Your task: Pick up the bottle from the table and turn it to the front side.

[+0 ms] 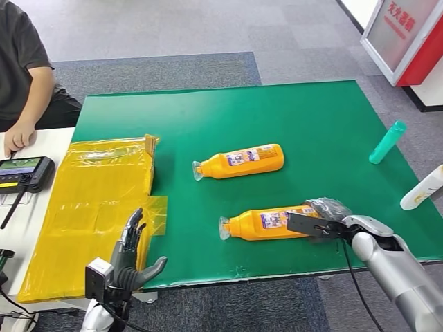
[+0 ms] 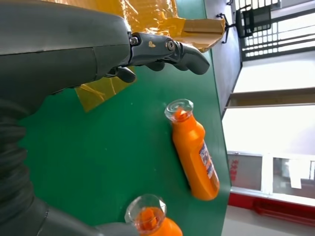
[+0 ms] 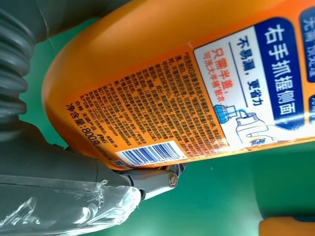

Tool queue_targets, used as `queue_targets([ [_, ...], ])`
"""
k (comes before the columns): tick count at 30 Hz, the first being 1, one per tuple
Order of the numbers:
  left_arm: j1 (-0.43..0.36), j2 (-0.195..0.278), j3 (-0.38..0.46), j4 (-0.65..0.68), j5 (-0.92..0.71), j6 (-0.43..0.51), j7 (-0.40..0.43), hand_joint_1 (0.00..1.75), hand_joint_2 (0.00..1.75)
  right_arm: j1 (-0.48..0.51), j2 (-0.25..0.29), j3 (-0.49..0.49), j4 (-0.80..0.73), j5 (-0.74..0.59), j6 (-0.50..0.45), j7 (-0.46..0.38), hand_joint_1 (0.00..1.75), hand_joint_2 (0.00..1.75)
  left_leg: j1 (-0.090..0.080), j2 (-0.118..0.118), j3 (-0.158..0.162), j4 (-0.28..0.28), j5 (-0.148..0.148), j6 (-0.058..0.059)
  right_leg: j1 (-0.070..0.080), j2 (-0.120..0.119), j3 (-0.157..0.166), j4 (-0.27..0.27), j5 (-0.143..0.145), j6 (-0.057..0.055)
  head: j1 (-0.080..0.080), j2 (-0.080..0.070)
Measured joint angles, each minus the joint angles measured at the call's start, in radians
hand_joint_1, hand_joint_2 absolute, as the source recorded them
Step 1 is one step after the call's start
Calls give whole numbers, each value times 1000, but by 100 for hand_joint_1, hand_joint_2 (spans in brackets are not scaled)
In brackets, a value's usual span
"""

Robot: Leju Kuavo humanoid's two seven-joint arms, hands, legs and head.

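Note:
Two orange bottles lie on their sides on the green table (image 1: 324,124), clear caps pointing left. My right hand (image 1: 320,223) is at the base end of the nearer bottle (image 1: 261,224), dark fingers laid over it. Up close, that bottle's back label and barcode (image 3: 152,153) face the wrist camera, and my thumb (image 3: 156,181) presses on its edge. The bottle still rests on the table. The farther bottle (image 1: 240,160) lies alone at mid-table. My left hand (image 1: 131,254) hovers open at the front left edge, with both bottles (image 2: 195,152) (image 2: 150,220) beyond its fingers (image 2: 167,49).
Cardboard wrapped in yellow tape covers the table's left end. A teal bottle (image 1: 387,142) and a white bottle (image 1: 422,188) stand at the right edge. A person (image 1: 21,69) sits at the far left beside a handheld controller (image 1: 23,173) on a white table.

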Motion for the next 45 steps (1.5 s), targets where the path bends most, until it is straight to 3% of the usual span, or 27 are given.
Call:
queue_targets([
  [9,-1,4,-11,-49,3,-34,0,0,175,182,4,-116,-251,-41,-131,-61,175,175,0,0,-5,0,0,-1,1,0,-5,0,0,0,0,0],
  [20,-35,-6,-35,-96,16,-93,0,0,175,268,192,-207,-400,-98,-245,-196,175,175,1,0,-6,0,1,-1,1,0,-7,0,0,0,0,0],
  [36,-116,-12,-51,-120,101,-271,0,0,175,265,421,-235,-370,-245,-266,-340,175,175,1,0,-7,0,1,-1,1,0,-8,1,0,-1,0,0],
  [41,-150,-11,-69,-120,141,-382,3,0,175,243,467,-222,-292,-225,-313,-359,175,175,1,0,-7,0,1,-1,1,0,-7,1,0,-1,0,0],
  [45,-167,-8,-95,-120,155,-418,5,0,175,228,493,-214,-225,-201,-340,-372,175,175,1,0,-7,0,1,-1,1,0,-7,1,0,-1,0,0],
])
